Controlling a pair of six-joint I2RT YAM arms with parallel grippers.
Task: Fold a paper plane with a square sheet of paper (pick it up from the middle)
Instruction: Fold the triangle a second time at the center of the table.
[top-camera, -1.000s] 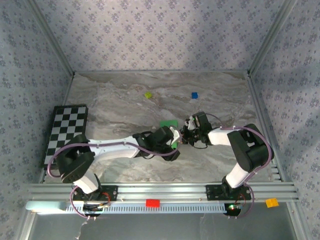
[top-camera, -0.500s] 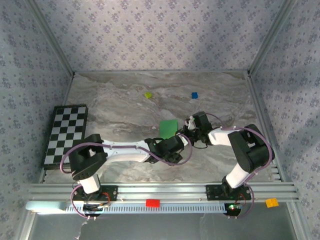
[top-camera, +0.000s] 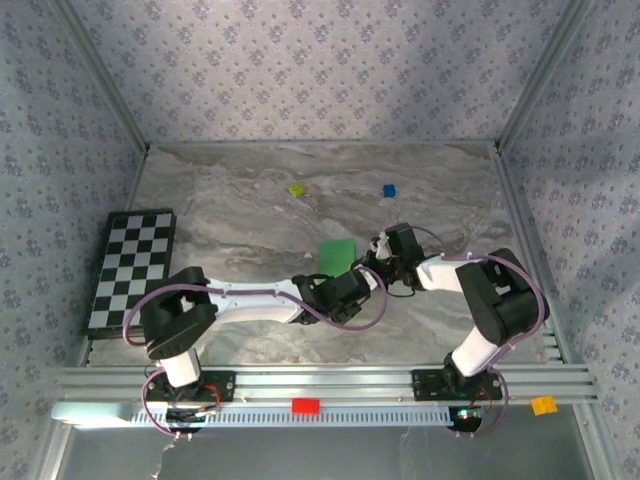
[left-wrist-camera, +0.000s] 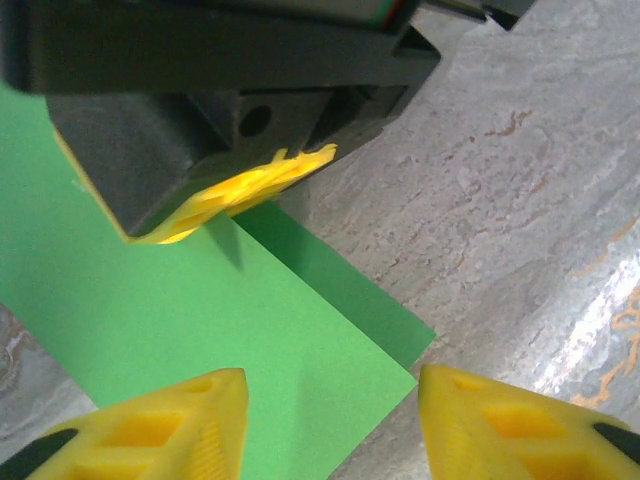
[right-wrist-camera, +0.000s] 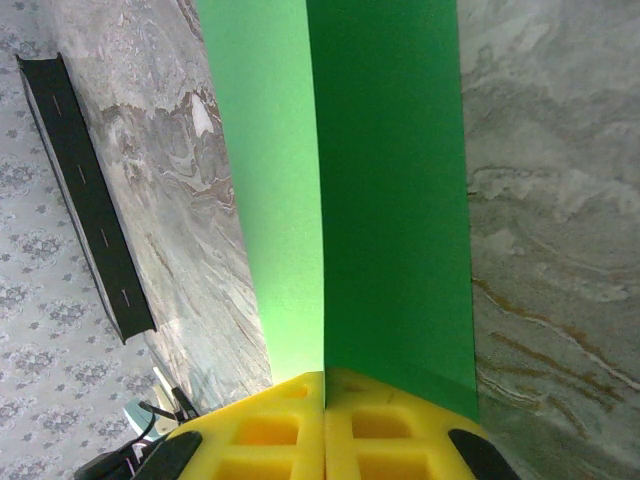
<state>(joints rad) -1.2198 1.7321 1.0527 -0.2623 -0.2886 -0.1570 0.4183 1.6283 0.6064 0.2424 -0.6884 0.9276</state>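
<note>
I hold the partly folded square sheet of paper pinched in my right tool, left tool spread; most folds remain.

Observe that the square sheet of paper is plain bright green. The table is grey-brown marble-patterned, the checkerboard black-and-white, the walls lilac floral-print.
</note>
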